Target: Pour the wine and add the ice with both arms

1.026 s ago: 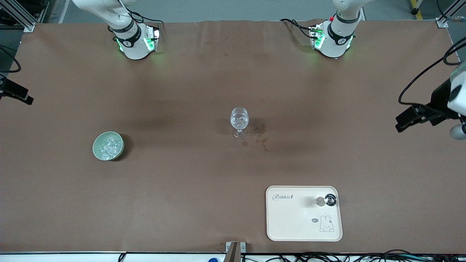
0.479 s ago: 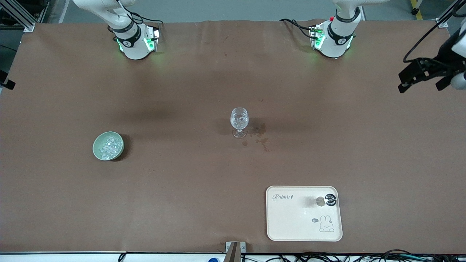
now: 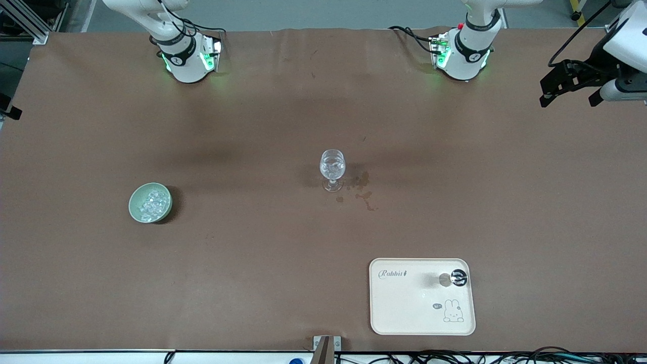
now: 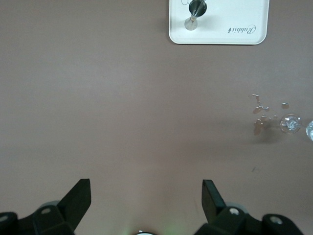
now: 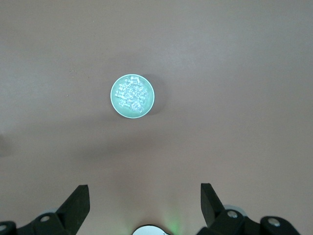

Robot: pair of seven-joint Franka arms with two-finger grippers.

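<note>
A clear wine glass [image 3: 332, 169] stands mid-table; it also shows in the left wrist view [image 4: 292, 124]. A pale green bowl [image 3: 133, 208] holds the ice [image 3: 151, 202], toward the right arm's end; the right wrist view shows the bowl [image 5: 116, 102] and ice [image 5: 132, 94] from above. A small stemmed cup, dark and shiny at the top, stands on a cream tray [image 3: 404, 303]. My left gripper [image 3: 550, 91] is open and empty, high over the left arm's end of the table [image 4: 145, 196]. My right gripper [image 5: 145, 198] is open and empty, high above the bowl's area.
Dark wet spots [image 3: 361, 189] mark the brown table cover beside the glass. The tray [image 4: 220, 22] with its small stemmed cup lies near the front edge. Only a black tip of the right gripper [image 3: 11, 112] shows at the front view's edge.
The left gripper has moved away from the front camera, toward the robots' side of the table. The right gripper has drawn almost out of the front view. Glass, bowl and tray have not moved.
</note>
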